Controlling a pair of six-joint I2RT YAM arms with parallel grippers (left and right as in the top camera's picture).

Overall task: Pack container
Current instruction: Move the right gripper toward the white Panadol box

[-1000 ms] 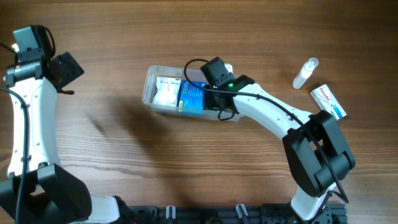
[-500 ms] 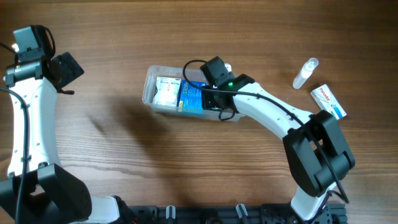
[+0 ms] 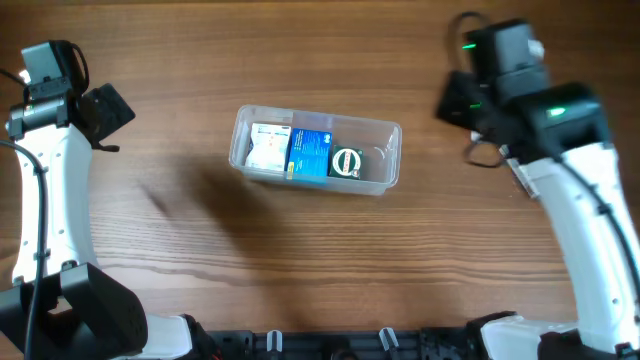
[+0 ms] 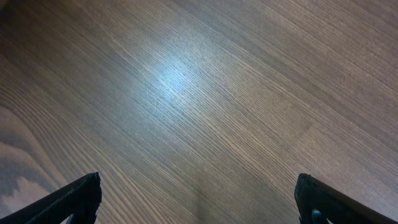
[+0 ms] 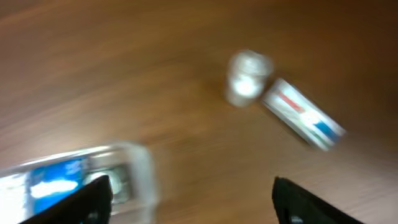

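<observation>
Watching the container (image 3: 388, 166) on the table (image 3: 300, 262), white box (image 3: 266, 148), blue box (image 3: 310, 155), square dark object (image 3: 346, 163) inside it, my left gripper (image 4: 198, 190) spread wide well left of it, right gripper (image 5: 189, 193) parted, right of it.

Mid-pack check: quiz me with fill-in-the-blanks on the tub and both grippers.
Inside the container, the blue box lies between the white box and a ___ black item.
The left gripper is ___ over bare table.
The right gripper holds ___.
Answers: square; open; nothing.
</observation>
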